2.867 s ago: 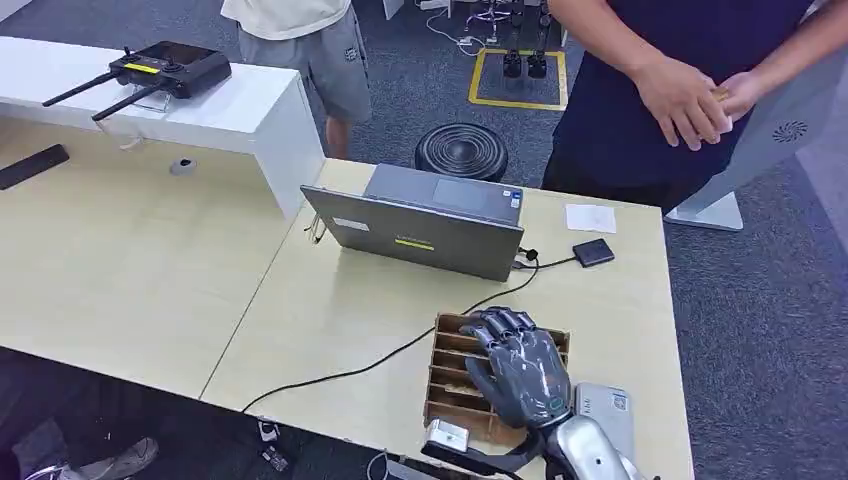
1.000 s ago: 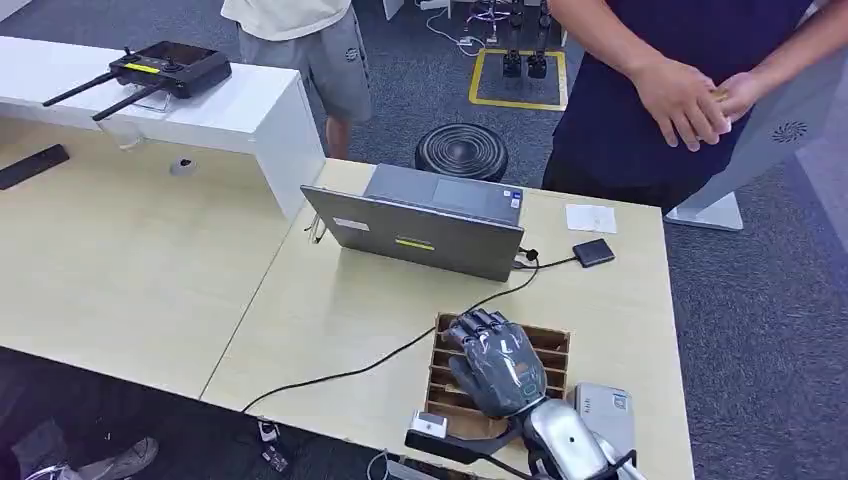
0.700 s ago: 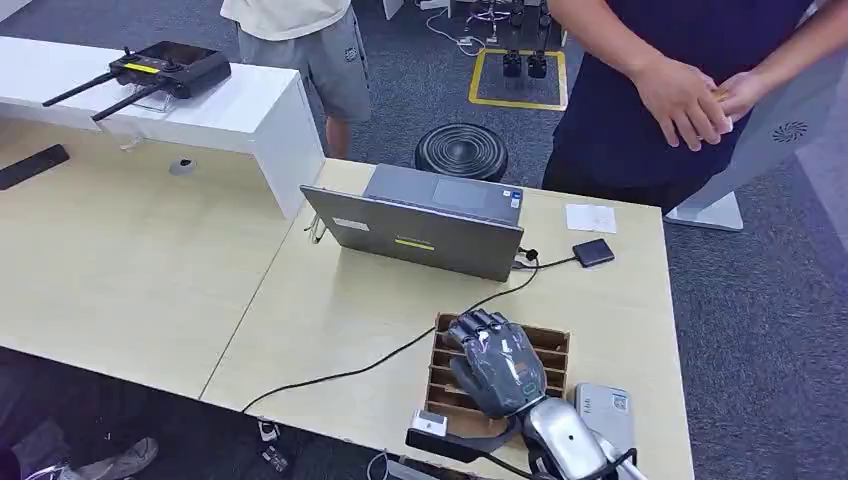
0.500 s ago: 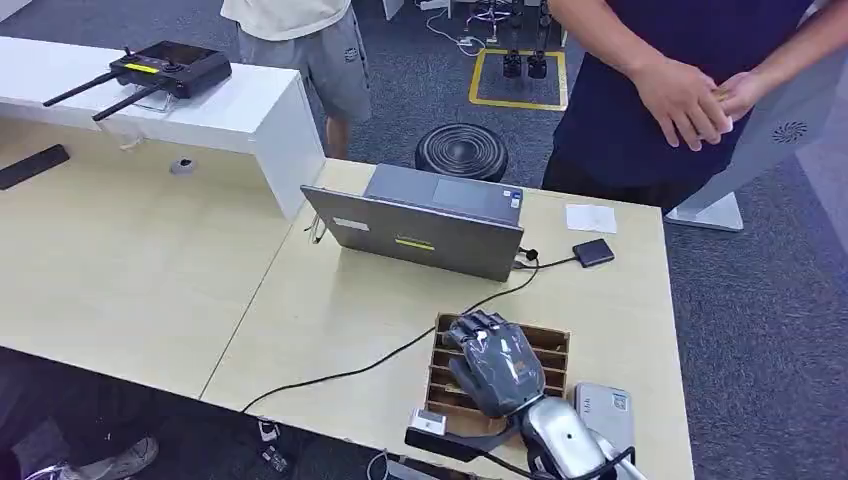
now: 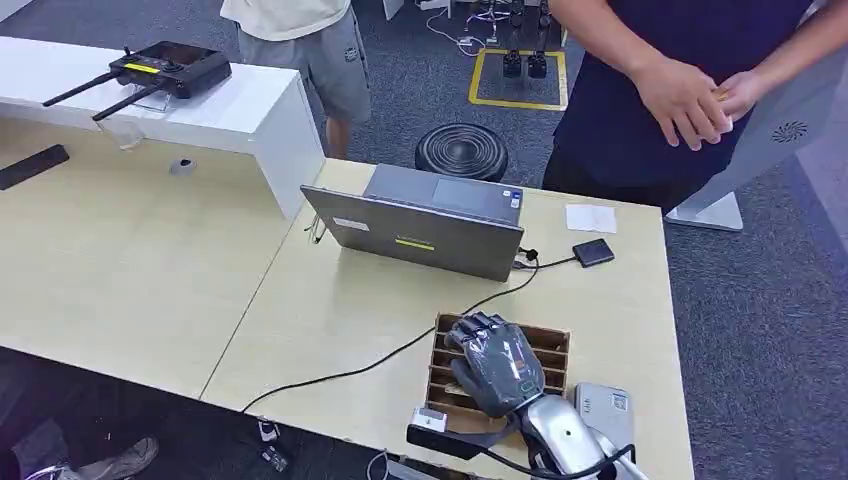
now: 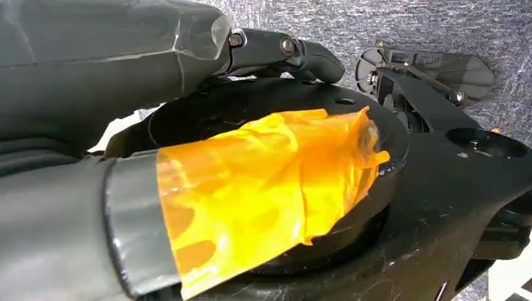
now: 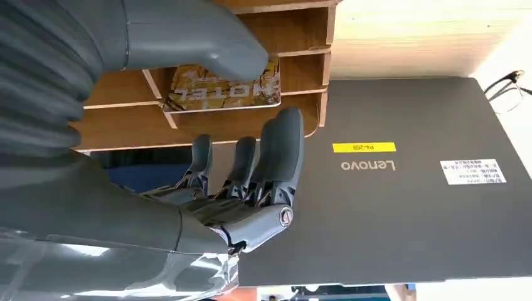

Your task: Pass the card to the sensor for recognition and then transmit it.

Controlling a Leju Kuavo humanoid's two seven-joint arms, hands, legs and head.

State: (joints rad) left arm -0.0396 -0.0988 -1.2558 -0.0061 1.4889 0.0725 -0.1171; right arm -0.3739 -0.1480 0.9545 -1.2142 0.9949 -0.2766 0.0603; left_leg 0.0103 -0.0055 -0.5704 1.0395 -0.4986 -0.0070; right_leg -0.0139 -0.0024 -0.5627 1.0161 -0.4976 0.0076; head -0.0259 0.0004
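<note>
A pale wooden table [image 5: 330, 300] is standing on grey carpet, carrying a laptop [image 5: 425, 225], a black sensor [image 5: 593, 252] and a slotted wooden rack [image 5: 550, 345]. The right hand [image 5: 497, 362] is reaching into the rack; its wrist view is showing the thumb in front of the gold card [image 7: 219, 94] there, grip unclear
</note>
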